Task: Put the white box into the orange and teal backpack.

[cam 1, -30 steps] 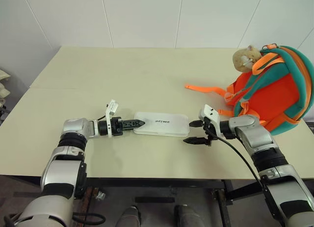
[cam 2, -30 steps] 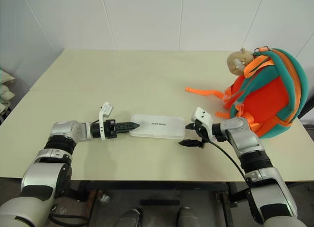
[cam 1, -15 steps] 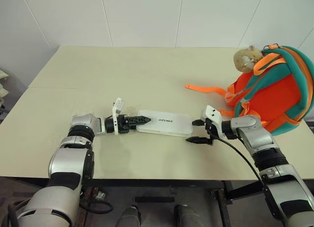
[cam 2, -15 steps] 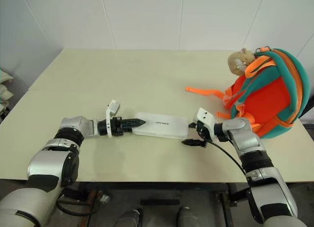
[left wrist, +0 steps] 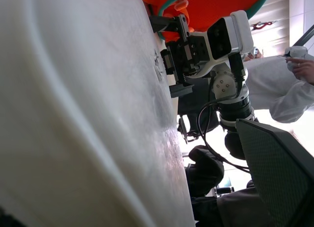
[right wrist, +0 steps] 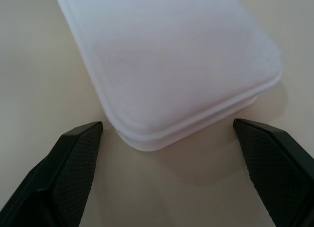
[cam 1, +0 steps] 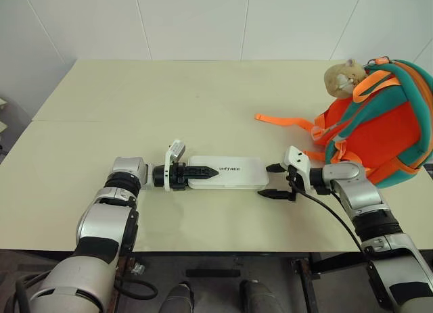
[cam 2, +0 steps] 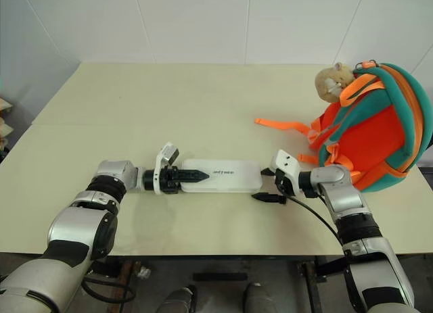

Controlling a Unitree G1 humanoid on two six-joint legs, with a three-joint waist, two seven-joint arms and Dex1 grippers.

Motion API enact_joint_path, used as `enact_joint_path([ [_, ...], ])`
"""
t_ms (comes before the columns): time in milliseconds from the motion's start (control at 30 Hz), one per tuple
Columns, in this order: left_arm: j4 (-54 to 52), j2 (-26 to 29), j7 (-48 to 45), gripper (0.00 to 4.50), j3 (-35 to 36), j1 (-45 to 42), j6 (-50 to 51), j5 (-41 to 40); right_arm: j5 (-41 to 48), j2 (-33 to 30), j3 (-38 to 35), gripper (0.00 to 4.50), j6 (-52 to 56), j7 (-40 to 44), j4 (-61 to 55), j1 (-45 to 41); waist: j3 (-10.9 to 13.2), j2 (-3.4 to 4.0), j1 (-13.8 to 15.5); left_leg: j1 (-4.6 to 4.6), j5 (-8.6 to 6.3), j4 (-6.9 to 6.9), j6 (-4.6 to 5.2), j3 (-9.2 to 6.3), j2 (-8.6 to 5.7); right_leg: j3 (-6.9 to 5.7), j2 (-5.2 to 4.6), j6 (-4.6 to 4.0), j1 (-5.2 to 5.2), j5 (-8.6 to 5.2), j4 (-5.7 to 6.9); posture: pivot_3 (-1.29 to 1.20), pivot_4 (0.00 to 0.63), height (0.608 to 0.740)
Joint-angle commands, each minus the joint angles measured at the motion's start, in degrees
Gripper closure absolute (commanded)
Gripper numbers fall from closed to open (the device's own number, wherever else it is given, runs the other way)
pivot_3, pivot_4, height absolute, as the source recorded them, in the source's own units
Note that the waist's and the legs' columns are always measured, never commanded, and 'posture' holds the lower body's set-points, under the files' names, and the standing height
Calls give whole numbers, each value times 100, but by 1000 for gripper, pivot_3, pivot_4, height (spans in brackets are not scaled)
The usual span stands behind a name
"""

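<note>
White box (cam 1: pixel 226 173) near the worktop's front edge looks stiff, light, slick — best gripped by its 2 short ends; left tool (cam 1: pixel 201 170) overlaps one end, grip unclear; right tool (right wrist: pixel 171 153) gapes.

Both arms are silver-grey shells broken by black ribbed joint bands. Each ends in a white camera block and a gripper with two black fingers: the left gripper (cam 1: pixel 203 171), the right gripper (cam 1: pixel 274 180) (fingers (right wrist: pixel 73 163) cross-hatched on their inner faces). A black cable (cam 1: pixel 325 208) trails along the right forearm.
</note>
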Motion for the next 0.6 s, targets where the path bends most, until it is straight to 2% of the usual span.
enact_joint_path([
  [33,-88,-10,-104,1274,-92,183,52,67,22,-136,-89,0,-102,11,-204,153,0,0,-8,0,0,1,0,0,0,0,0,0,0,0,1,0,150,740],
  [200,-354,47,-6,2924,185,454,-67,-152,91,-198,-147,0,-57,-55,-553,446,0,0,-26,3,0,2,-1,0,1,0,0,-2,0,-1,7,0,150,740],
  [233,-482,67,-50,3110,222,534,-49,-208,113,-213,-161,0,-32,-74,-661,524,0,0,-29,5,1,2,-1,0,1,0,0,-2,0,-1,9,0,150,740],
  [500,-2077,128,248,3158,868,1363,-206,-853,366,-277,-491,0,342,-474,-1683,1268,0,0,-21,5,1,5,-3,-2,4,1,1,-7,0,-3,15,0,150,740],
  [600,-2732,206,346,3158,989,1714,-558,-973,534,-243,-758,0,621,-833,-2207,1566,1,0,1,5,1,5,-3,-3,4,1,0,-7,0,-3,15,0,150,740],
])
